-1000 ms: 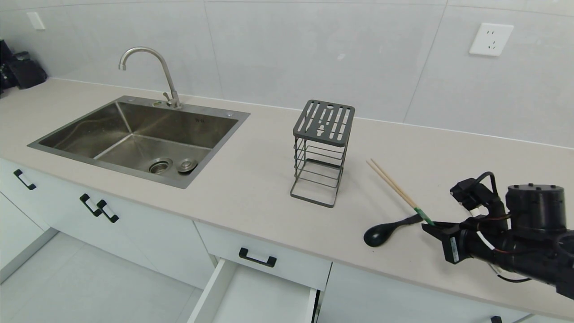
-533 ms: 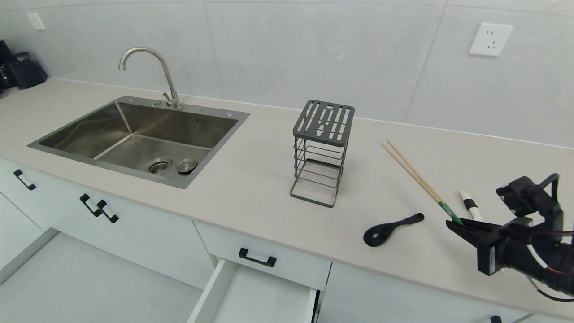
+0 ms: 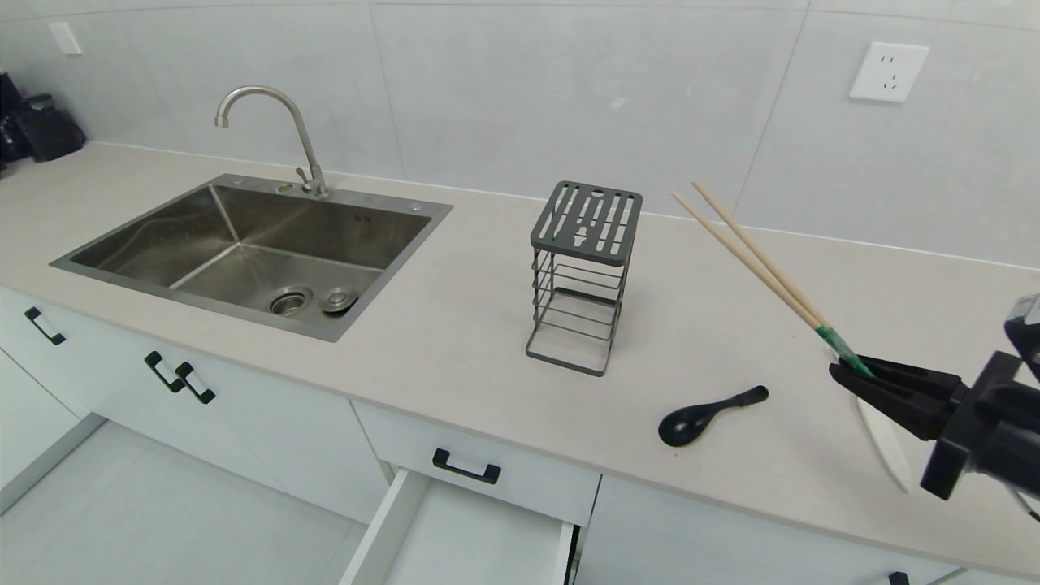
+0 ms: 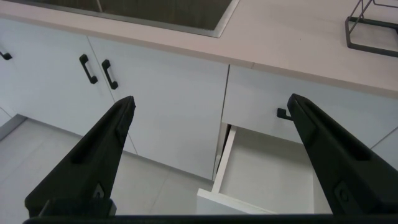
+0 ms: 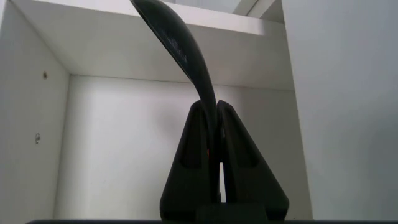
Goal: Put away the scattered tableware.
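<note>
A grey-tiled wall (image 3: 569,81) with a socket (image 3: 890,71) is shown behind a beige countertop (image 3: 455,325); a steel sink (image 3: 325,227) is inset, with white cabinets (image 3: 244,439) and an open drawer (image 3: 471,544) below.

Bare wooden chopsticks (image 3: 747,260), a glossy black spoon (image 3: 707,416), a matt grey metal rack (image 3: 582,276), a brushed-steel sink (image 3: 325,231).

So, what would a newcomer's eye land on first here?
The right gripper, at the right end of the counter, holds a pair of chopsticks slanting up above it. Left of them stands a dark wire rack, with a black spoon lying near the front edge.
</note>
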You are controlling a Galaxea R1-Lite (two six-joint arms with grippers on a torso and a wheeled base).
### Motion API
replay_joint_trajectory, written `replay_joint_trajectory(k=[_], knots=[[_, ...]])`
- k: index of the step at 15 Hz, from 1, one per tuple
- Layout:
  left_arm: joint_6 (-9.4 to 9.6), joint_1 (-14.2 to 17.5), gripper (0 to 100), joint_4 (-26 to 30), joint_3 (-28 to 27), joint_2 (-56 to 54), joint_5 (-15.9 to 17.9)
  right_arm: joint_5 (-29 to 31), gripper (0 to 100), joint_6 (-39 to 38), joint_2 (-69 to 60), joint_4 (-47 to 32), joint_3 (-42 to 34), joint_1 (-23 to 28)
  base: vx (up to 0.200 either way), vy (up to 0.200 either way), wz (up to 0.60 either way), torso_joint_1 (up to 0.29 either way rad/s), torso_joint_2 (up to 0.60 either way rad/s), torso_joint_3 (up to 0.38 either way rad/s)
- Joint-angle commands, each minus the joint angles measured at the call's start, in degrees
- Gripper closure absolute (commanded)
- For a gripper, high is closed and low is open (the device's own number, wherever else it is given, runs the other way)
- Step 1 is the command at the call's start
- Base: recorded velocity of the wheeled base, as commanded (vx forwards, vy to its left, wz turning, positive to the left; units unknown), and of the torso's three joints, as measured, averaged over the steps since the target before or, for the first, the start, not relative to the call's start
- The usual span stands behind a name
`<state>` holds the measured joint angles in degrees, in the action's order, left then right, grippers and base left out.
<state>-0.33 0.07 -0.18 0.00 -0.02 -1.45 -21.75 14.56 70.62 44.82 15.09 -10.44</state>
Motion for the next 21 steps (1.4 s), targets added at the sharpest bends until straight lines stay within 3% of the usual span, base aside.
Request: replay_joint_trajectory(k=[1,4,9,16,21], knots=[[-0.02,0.01,0,0.01,0.00,0.02,-0.04,-1.63,100,0.39,-3.56,0.00,0.64,-1.08,0.000,0.000,0.00,0.000,0.00,0.000],[-0.02,0.01,0,-0.08,0.00,0.02,-0.04,-2.07,100,1.00,-5.58,-0.79,-0.15,-4.07,0.000,0.000,0.00,0.000,0.00,0.000],[-0.02,0.01,0,0.01,0.00,0.02,-0.04,0.48,100,4.60,-6.20,-8.17,-0.59,-18.13,0.000,0.000,0.00,0.000,0.00,0.000],[-0.02,0.01,0,0.01,0.00,0.02,-0.04,0.65,100,6.80,-2.59,-9.93,-1.82,-20.77,0.000,0.000,0.00,0.000,0.00,0.000],[-0.02,0.01,0,0.01,0.00,0.02,-0.04,-0.05,100,6.36,3.47,-9.49,1.87,-23.93,0.000,0.000,0.00,0.000,0.00,0.000]])
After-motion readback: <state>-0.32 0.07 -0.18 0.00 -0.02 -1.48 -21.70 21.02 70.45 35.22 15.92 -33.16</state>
